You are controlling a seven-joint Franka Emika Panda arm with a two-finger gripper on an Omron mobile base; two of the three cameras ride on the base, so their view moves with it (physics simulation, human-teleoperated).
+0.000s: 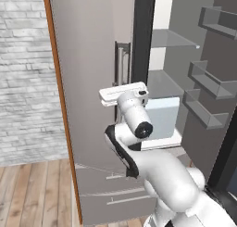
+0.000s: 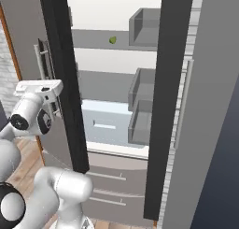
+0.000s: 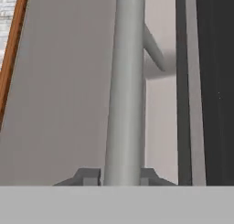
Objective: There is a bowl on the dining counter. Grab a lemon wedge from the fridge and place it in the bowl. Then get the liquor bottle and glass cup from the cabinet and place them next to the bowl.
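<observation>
Green lemon wedge [image 2: 112, 39] on open fridge [image 2: 116, 60] shelf; end effector [image 3: 121, 176] straddling door handle [image 3: 125, 81], grip unclear.

The claw [image 3: 121, 178] barely peeks over the hand view's bottom edge, so its grip on the handle [image 3: 124, 86] is unreadable. That tiny green speck [image 2: 112, 39] on the fridge [image 2: 116, 60] shelf is too small to identify. The hand hides the handle's middle in the left base view.

The fridge [image 1: 92, 59] is grey-beige with a steel-grey handle [image 3: 125, 86] and black door edges. A small green lemon wedge [image 2: 112, 39] sits on a pale grey shelf [image 2: 112, 40]. The brick wall [image 1: 23, 73] is whitish.
</observation>
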